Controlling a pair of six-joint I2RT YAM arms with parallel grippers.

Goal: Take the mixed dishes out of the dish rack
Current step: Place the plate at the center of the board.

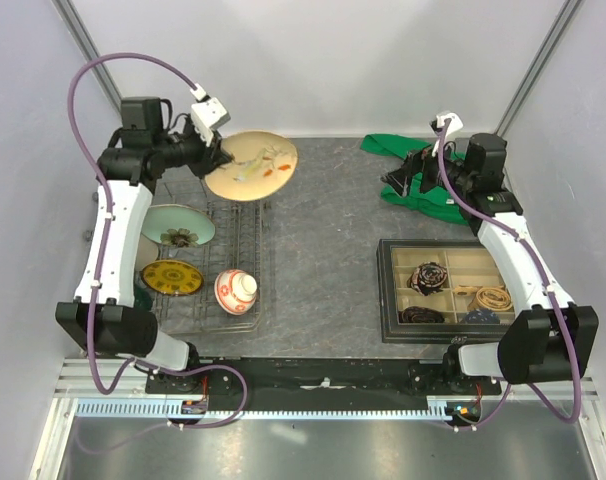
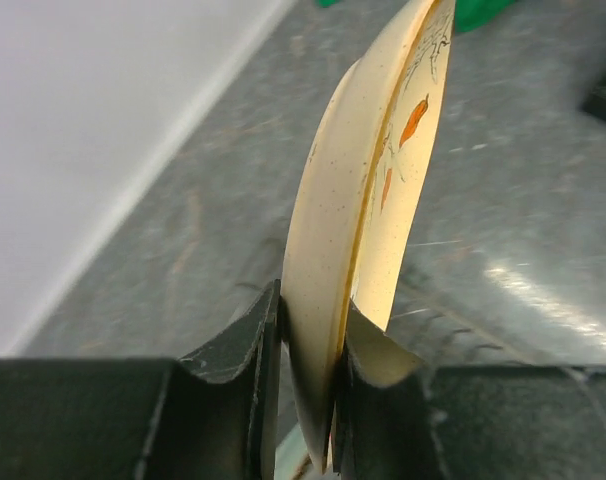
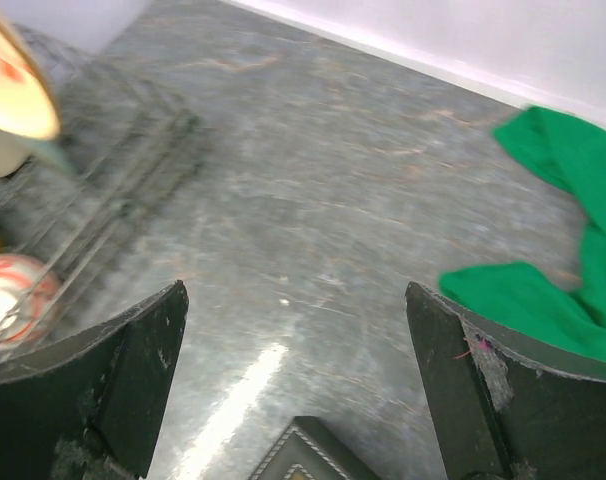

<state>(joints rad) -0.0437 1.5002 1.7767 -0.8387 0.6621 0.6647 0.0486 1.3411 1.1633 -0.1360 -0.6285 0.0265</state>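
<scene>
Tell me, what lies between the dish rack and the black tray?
Nothing: in the top view only bare grey table separates the dish rack from the black tray.

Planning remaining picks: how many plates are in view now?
3. One cream plate is clamped in the jaws of the left gripper; a pale green plate and a yellow-gold plate sit in the dish rack. The left arm may hide others.

The cream plate runs off the top of the left wrist view, its lower rim hidden between the left gripper's fingers. In the right wrist view the blurred red-and-white bowl is cut by the left edge, the green cloth by the right. The black tray's contents are too small to tell.
</scene>
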